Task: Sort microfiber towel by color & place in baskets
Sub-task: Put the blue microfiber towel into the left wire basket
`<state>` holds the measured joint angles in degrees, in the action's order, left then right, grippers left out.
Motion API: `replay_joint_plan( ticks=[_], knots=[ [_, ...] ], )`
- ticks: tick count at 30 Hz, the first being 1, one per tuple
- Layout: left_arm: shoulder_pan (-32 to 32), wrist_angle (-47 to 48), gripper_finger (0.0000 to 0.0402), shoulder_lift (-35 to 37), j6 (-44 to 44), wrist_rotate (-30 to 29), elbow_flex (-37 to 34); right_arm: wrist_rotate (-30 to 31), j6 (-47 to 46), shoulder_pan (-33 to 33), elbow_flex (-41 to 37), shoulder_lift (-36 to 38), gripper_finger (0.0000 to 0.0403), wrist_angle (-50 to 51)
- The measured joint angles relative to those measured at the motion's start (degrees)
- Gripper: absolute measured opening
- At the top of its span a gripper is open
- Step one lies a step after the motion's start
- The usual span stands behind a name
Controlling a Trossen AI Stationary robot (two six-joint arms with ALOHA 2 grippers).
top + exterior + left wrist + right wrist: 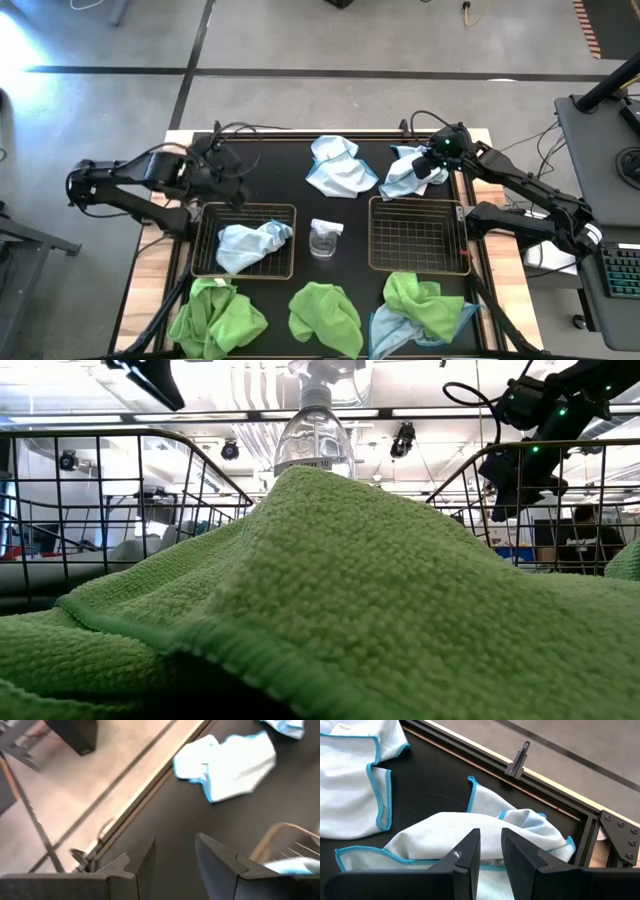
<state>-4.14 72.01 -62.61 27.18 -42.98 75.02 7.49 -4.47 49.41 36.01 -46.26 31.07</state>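
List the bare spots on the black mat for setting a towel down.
Free: the strip between the left bronze wire basket and the pale blue towel at the far edge; the right wire basket is empty. Crowded: the near edge, piled with lime green towels.

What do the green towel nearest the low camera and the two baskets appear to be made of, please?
The green towel looks like soft looped microfiber, matte, with a stitched rolled hem. The left basket and the right basket look like thin bronze-toned metal wire in an open grid, slightly glossy; whether painted or coated is unclear.
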Motion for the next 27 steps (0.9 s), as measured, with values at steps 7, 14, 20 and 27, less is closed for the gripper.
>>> replay_joint_plan(
  ticks=[7,14,20,27],
  knots=[
    [11.9,-9.5,0.0126,-0.5,-13.2,4.5,-0.9,0.0,0.0,0.0,0.0,0.0,0.0073,0.0],
    [25.3,-23.8,0.0126,-4.6,-24.4,17.2,-1.2,0.0,0.0,0.0,0.0,0.0,0.0073,0.0],
    [30.6,-28.5,0.0126,-11.7,-31.1,29.1,-0.3,0.0,-0.7,0.0,0.0,0.0,0.0073,0.0],
    [32.4,-28.3,0.0126,-20.4,-35.1,30.2,2.0,0.0,-0.5,0.0,0.0,0.0,0.0073,0.0]
  ],
)
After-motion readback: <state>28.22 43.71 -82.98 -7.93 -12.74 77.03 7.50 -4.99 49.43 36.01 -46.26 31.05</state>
